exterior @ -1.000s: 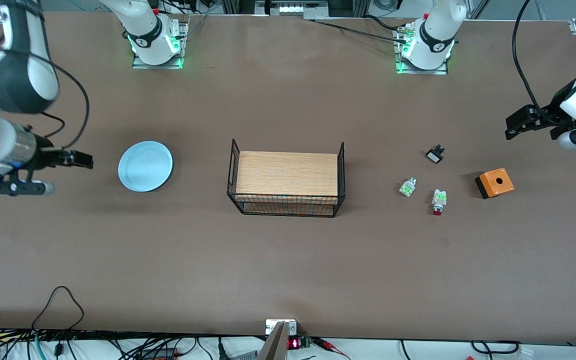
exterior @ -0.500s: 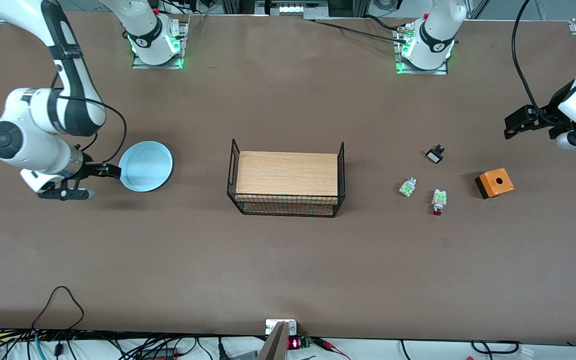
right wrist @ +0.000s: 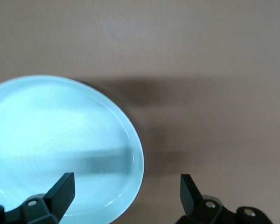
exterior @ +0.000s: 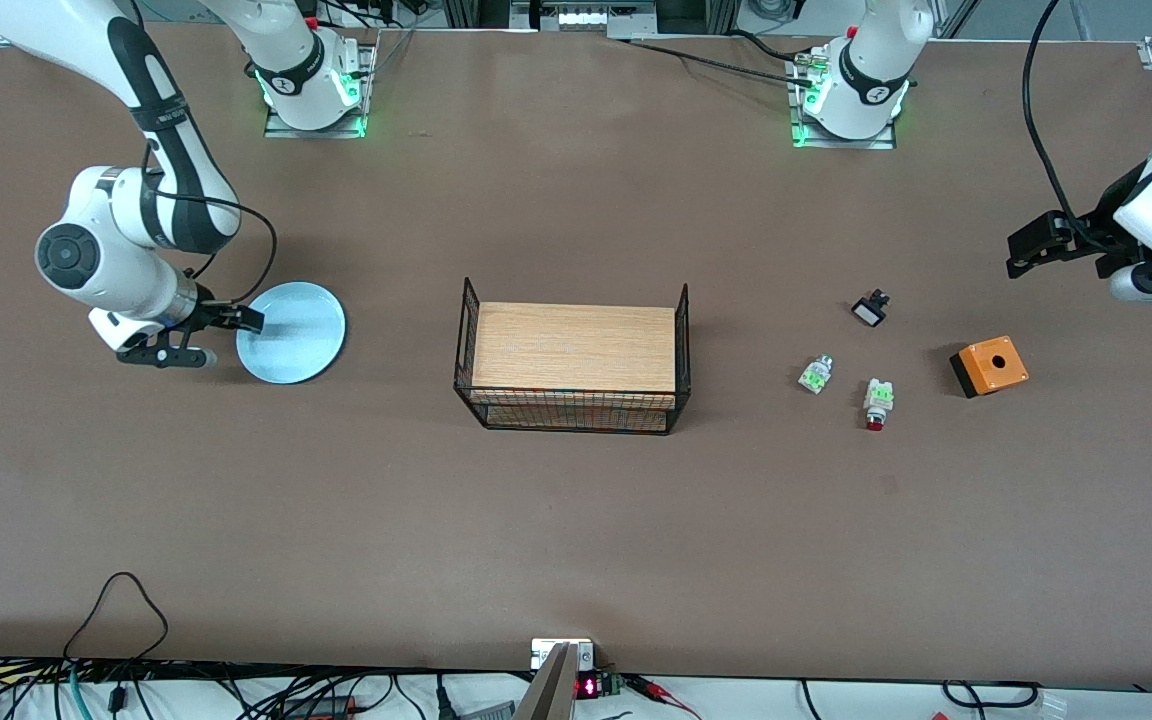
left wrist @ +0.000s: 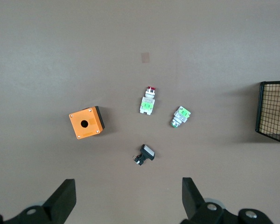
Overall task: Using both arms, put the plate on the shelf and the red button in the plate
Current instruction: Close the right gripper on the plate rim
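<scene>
I'm watching the right gripper [exterior: 236, 335], spread wide, sitting at the rim of the plate [exterior: 294, 332] on the side toward the right arm's end of the table. In the right wrist view one finger [right wrist: 60, 189] is showing over the plate [right wrist: 60, 149] and the other off its edge, so the rim is running between them; I judge the coming pinch turns on that straddle. The plate is lying flat and holding nothing.

My left gripper [exterior: 1031, 250] is hanging wide apart over the left arm's end of the table, waiting. From it the red button [exterior: 876, 403] is lying at about 8 o'clock in the front view, well apart. In the left wrist view the red button [left wrist: 148, 101] is on its side, its long axis running roughly 12 to 6 with the red cap at 12.

The wire basket [exterior: 572, 368] mid-table is carrying only a wooden board [exterior: 574, 347]. A white-green part [exterior: 815, 375], a black-and-white part [exterior: 870, 308] and an orange box [exterior: 989, 366] are lying near the button.
</scene>
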`<state>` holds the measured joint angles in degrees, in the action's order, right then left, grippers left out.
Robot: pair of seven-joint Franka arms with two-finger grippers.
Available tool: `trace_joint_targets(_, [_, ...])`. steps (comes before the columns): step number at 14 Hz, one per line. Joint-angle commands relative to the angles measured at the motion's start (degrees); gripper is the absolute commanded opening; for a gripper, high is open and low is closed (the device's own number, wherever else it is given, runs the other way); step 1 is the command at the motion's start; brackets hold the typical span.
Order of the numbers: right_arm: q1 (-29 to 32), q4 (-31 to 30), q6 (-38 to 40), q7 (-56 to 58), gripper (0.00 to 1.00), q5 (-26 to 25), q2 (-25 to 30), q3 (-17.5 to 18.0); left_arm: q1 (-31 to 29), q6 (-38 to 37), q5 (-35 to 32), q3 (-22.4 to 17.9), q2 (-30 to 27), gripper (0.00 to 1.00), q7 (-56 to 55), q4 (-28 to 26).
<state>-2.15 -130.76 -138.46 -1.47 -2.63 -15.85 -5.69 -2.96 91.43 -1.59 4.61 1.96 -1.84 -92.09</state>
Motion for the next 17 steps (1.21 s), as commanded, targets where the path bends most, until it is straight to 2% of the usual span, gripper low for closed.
trace_joint_targets(1, [0.74, -2.48, -1.02, -0.64, 1.0, -0.8, 1.44, 0.41, -0.21, -1.96, -0.08, 0.4, 1.12, 1.0, 0.17, 2.7])
trace_joint_targets(3, [1.79, -2.4, -1.02, 0.24, 1.0, -1.06, 1.26, 0.41, -0.29, -2.04, 0.01, 0.4, 1.2, 1.0, 0.17, 3.05])
trace_joint_targets(8, [2.06, -2.31, -7.25, 0.24, 0.97, -1.06, -4.09, 0.41, -0.21, -2.13, 0.01, 0.49, 1.47, 1.0, 0.17, 3.05])
trace_joint_targets(10, [2.06, -2.31, -7.52, 0.24, 0.94, -1.15, -4.71, 0.41, -0.29, -2.13, 0.1, 0.4, 1.47, 1.0, 0.17, 3.05])
trace_joint_targets(11, [2.06, -2.4, -7.52, 0.32, 0.85, -1.24, -4.63, 0.41, -0.21, -2.22, 0.1, 0.4, 1.47, 1.0, 0.17, 3.05])
trace_joint_targets(12, [2.06, -2.4, -7.44, 0.5, 0.72, -1.59, -4.63, 0.41, -0.29, -2.22, 0.1, 0.49, 1.47, 1.0, 0.17, 3.05])
trace_joint_targets(14, [2.06, -2.4, -6.65, 0.68, 0.39, -1.68, -3.84, 0.41, -0.29, -2.13, 0.1, 0.4, 1.47, 1.0, 0.17, 3.05])
trace_joint_targets(16, [1.97, -2.4, -5.16, 0.59, 0.14, -1.68, -3.48, 0.41, -0.29, -2.13, 0.1, 0.4, 1.47, 1.0, 0.17, 3.05])
trace_joint_targets(17, [1.97, -2.4, -4.54, 0.59, 0.05, -1.68, -3.4, 0.41, -0.21, -2.13, 0.01, 0.4, 1.47, 1.0, 0.17, 3.05])
